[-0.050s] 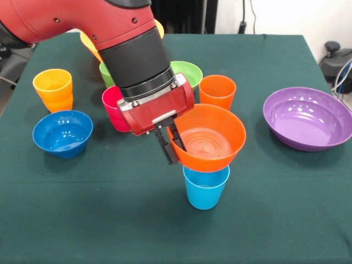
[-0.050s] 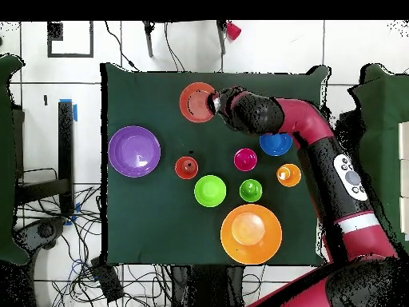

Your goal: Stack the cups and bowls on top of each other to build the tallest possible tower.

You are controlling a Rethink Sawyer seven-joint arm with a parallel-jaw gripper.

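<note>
A small orange bowl is over an upright light blue cup. My gripper is shut on the bowl's rim on the picture's left side, one finger inside and one outside. I cannot tell whether the bowl rests on the cup or hangs just above it. Standing apart on the green cloth are an orange cup, a magenta cup, a yellow-orange cup, a blue bowl, a light green bowl and a purple bowl.
A green cup and a large yellow-orange bowl stand at the far side, mostly hidden behind my arm in the front view. The table's dark green cloth runs to the front edge. Cables lie on the floor around the table.
</note>
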